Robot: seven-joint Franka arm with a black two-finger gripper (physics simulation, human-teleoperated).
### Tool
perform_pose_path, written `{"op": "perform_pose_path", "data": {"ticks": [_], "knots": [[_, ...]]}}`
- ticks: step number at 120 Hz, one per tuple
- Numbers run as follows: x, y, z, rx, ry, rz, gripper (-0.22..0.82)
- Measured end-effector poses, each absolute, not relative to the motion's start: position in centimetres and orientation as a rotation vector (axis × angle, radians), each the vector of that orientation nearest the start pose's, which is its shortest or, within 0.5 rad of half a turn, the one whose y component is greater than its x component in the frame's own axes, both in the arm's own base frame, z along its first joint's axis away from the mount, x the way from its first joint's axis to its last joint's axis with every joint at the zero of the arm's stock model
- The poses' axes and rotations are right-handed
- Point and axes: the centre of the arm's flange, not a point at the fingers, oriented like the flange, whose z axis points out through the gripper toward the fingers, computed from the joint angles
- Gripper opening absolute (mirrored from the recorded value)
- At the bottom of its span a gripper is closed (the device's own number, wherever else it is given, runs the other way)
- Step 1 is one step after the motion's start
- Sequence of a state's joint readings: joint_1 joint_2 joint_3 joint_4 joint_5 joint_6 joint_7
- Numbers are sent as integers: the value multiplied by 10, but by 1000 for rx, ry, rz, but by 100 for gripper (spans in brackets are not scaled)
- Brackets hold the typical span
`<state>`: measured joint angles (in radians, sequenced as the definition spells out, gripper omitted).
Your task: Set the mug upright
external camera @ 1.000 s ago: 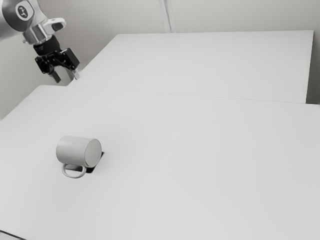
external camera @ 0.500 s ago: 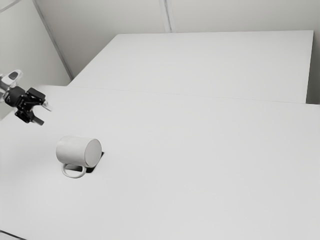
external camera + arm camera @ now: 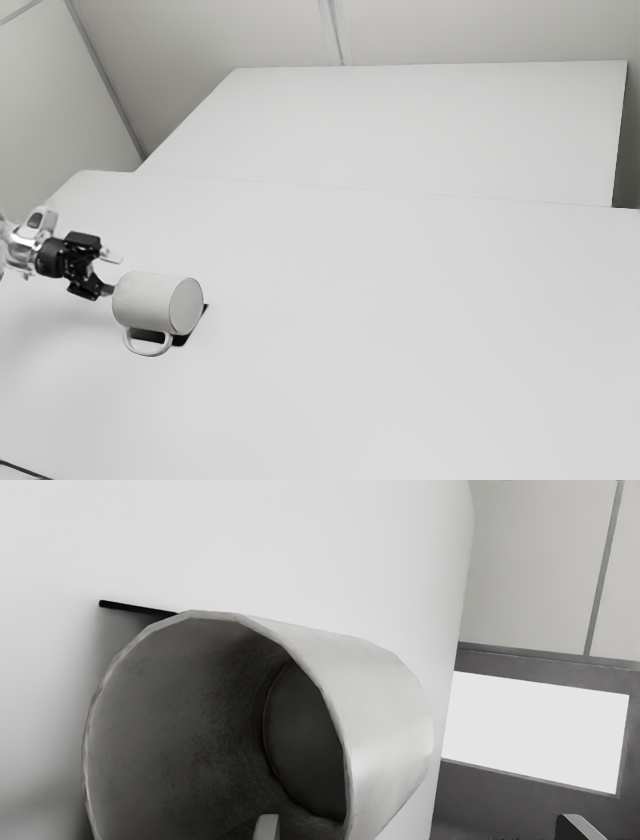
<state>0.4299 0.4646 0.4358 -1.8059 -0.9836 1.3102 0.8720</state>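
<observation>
The mug point(image 3: 158, 302) is lying on its side on the white table point(image 3: 400, 370), its open mouth facing the claw point(image 3: 112, 274) and its base pointing toward the exterior view's right. The claw is hovering open right by the rim, its 2 fingers point(image 3: 267, 828) standing wide apart: 1 is overlapping the dark mouth, 1 is sitting beyond the outer wall. The mug is showing a smooth, pale cylinder, a mottled grey interior and 1 looped handle point(image 3: 148, 351). Something thin and black point(image 3: 135, 608) is peeking out beside it.
</observation>
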Motion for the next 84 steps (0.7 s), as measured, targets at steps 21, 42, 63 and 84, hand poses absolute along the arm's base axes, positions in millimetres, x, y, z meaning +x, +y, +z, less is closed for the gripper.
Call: {"op": "perform_pose_path", "data": {"ticks": [21,42,63,84], "knots": [[455,326,291,1901,231,121,49],[457,323,292,1891,192,154,7],[458,322,293,1894,162,173,-9],[462,316,322,1914,97,216,-15]]}}
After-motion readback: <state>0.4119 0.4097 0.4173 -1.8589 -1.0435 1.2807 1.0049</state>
